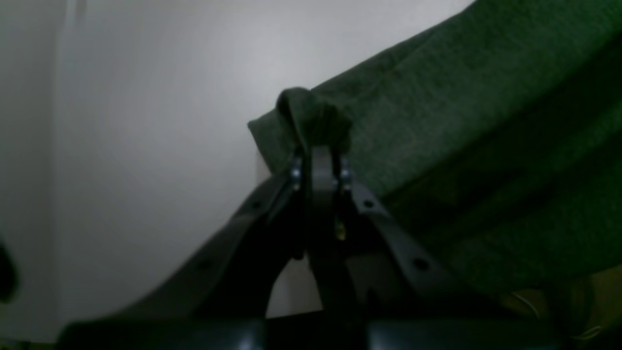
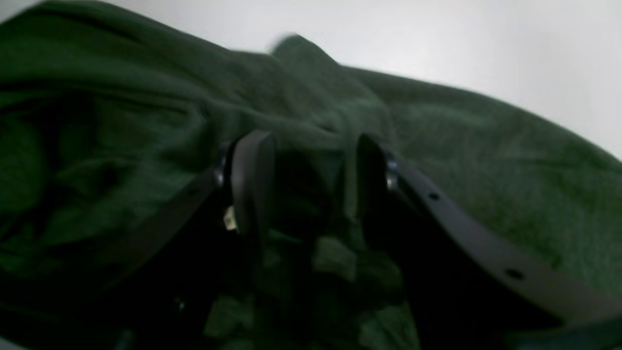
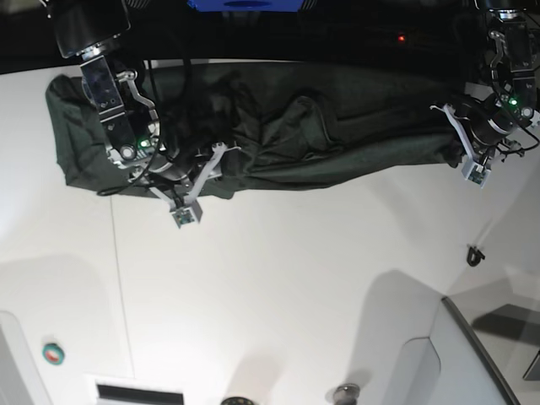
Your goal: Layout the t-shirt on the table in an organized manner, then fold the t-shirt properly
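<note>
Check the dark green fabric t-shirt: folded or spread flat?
Neither: the dark green fabric t-shirt lies bunched and creased in a long band across the white table.

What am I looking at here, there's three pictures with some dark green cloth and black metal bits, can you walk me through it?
This is a robot with two arms working at a white table. One picture looks down on the whole scene; the other two come from small cameras mounted on each arm's wrist, looking past its pincers.

The dark green cloth is a t-shirt, lying bunched and stretched in a long band across the far side of the table.

The left gripper, on the right in the overhead picture, is pinched shut on a small fold at the shirt's edge. The right gripper has its two fingers apart, set over rumpled fabric; it is not clear whether it grips any.
</note>
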You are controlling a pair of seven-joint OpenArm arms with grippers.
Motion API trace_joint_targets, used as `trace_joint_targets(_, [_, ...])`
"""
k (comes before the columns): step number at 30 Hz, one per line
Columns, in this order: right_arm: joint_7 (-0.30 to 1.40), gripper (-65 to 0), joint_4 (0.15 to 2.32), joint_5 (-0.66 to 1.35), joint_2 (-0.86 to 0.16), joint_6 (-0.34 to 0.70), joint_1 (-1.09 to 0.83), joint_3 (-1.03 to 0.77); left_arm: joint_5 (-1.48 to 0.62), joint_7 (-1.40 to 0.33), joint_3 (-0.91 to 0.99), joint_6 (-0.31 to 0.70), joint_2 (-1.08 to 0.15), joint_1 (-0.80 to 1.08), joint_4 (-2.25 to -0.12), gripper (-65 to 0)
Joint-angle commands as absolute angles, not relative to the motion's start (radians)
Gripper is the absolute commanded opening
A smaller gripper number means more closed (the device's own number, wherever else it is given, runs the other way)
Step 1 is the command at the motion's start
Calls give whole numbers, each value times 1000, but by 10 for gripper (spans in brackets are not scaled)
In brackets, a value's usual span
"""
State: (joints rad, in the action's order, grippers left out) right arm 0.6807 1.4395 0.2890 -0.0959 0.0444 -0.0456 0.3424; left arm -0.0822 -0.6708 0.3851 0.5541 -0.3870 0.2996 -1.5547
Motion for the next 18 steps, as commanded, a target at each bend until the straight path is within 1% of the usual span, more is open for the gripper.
trace_joint_targets(1, [665,-393,1455,297,-96,51,-30,340,-91,-659,392,552,-403,294,-1572,-650])
trace_joint_targets(2, [665,-396,1455,297,-96,51,-31,340,-91,-659,392,552,-403,294,-1572,-650])
trace_joint_targets(4, [665,-440,1455,297,-96,51,-30,340,-91,-657,392,552,-403,294,-1572,-650])
trace_joint_targets(5, [667,-476,1455,297,-96,51,-28,340,-91,-657,392,552,-403,294,-1572,-650])
trace_joint_targets(8, [671,-627,1455,298,-96,70,-27,340,-91,-657,392,552,-403,294,-1572,-650])
trace_joint_targets(9, [671,-650,1455,300,-96,81,-28,340,-91,-657,392,552,-403,294,-1572,-650])
trace_joint_targets(12, [665,-645,1468,300,-84,120,-45,340,-91,-657,392,552,-401,294,-1572,-650])
trace_joint_targets(16, [671,-645,1550,300,-39,157,-84,346,-91,-657,392,552,-401,294,-1572,-650])
trace_joint_targets(18, [671,-645,1578,300,-25,176,-90,410,-91,-657,392,552,-401,294,-1572,-650])
